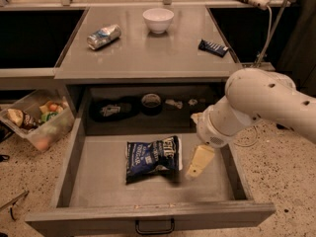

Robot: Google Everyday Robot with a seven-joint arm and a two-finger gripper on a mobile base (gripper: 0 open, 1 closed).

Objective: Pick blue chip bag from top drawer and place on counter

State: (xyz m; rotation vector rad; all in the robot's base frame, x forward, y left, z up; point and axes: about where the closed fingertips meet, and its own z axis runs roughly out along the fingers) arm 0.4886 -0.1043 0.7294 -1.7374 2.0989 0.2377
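Note:
The blue chip bag (152, 157), crinkled dark blue with white lettering, lies flat on the floor of the open top drawer (98, 179), near its middle. The drawer's black handle (154, 226) shows at the front. My gripper (196, 163) hangs inside the drawer just right of the bag, its pale fingers (198, 159) pointing down and close to the bag's right edge. The white arm (256, 105) reaches in from the right. The grey counter (148, 53) lies above and behind the drawer.
On the counter are a crushed silver-blue can (103, 36), a white bowl (158, 19) and a dark blue bar wrapper (213, 47). Dark items (151, 102) sit in the back of the drawer. A clear bin of food (37, 122) stands on the floor left.

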